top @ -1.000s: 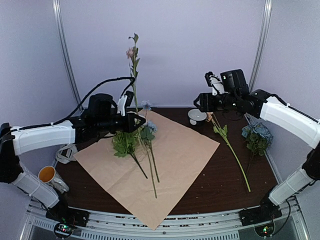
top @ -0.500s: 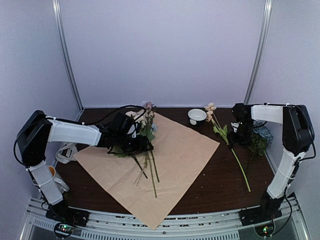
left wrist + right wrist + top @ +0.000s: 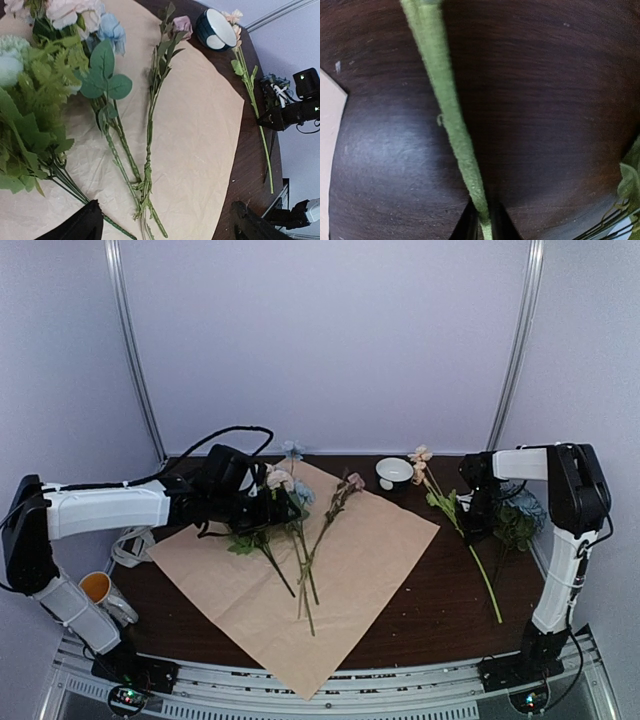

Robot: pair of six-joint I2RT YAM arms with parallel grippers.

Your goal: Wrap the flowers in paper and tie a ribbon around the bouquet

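Matt crinkled paper (image 3: 372, 540), glossy wood table (image 3: 445, 592)

A dark brown wooden table (image 3: 440, 590) with a glossy top fills the workspace. 1 small round bowl (image 3: 394, 472), white inside and dark teal outside, stands upright near the table's far edge, right of the middle. 1 white ceramic mug with an orange inside (image 3: 100, 592) stands upright by the near left corner. Behind rises a pale lilac wall (image 3: 330, 340) with 2 silvery upright rails (image 3: 130, 350). A ribbed aluminium frame (image 3: 330, 695) runs along the near edge.
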